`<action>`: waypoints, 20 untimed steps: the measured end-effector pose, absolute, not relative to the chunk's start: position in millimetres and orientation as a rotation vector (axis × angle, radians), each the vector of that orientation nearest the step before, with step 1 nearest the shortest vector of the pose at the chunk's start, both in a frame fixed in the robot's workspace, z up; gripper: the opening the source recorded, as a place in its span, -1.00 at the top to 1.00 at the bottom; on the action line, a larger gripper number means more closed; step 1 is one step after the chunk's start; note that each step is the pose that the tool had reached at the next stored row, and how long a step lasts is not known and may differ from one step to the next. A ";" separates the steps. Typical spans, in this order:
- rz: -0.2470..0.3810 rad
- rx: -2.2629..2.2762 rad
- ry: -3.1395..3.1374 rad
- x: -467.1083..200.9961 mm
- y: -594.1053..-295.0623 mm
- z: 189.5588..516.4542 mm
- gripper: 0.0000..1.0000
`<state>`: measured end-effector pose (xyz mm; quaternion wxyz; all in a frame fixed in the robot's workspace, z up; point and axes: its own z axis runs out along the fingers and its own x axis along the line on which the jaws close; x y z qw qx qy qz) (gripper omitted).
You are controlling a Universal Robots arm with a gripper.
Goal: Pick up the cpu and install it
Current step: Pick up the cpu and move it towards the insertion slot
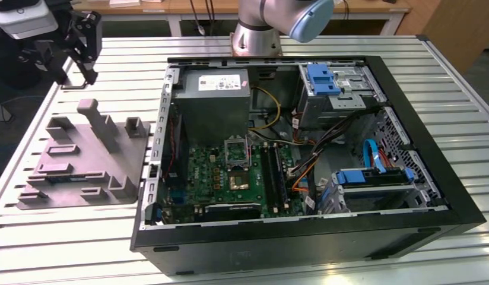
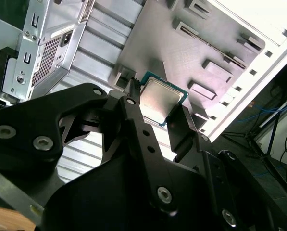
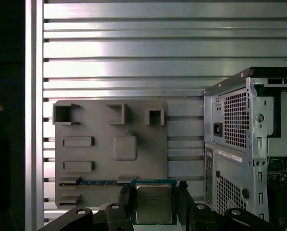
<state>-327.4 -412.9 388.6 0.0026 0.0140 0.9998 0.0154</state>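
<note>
**Gripper state.** The gripper [image 3: 154, 199] is closed on the cpu [image 3: 154, 203]. In both wrist views, one black finger [image 2: 133, 96] bears on one edge of the chip and the other finger bears on the opposite edge. The pale metal top of the cpu [image 2: 160, 103] faces the cameras, and its green border shows around that top.

**Location of the cpu.** The cpu is held in the air, clear of the grey moulded tray [image 3: 148, 144] and not touching it. In the exterior view, the gripper [image 1: 74, 65] hangs at about 11 o'clock from the tray [image 1: 78, 172] and about 10 o'clock from the computer case [image 1: 268, 237].

**Surroundings.**
- The tray lies flat on the ribbed metal tabletop [image 1: 70, 237], at 9 o'clock from the case and just beside its wall.
- The case lies on its side with the panel off, and the green motherboard [image 1: 216, 178] is exposed.
- The black square socket [image 1: 239, 180] sits near the middle of the motherboard, well apart from the gripper.
- In the first wrist view, the perforated rear wall of the case [image 3: 234, 125] stands beside the tray.
</note>
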 end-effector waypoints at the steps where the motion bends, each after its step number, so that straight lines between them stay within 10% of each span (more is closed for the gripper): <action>1: 0.048 0.044 3.136 -327.2 -412.9 388.6 0.06; 20: 0.047 0.044 3.136 -323.2 -412.9 388.6 0.06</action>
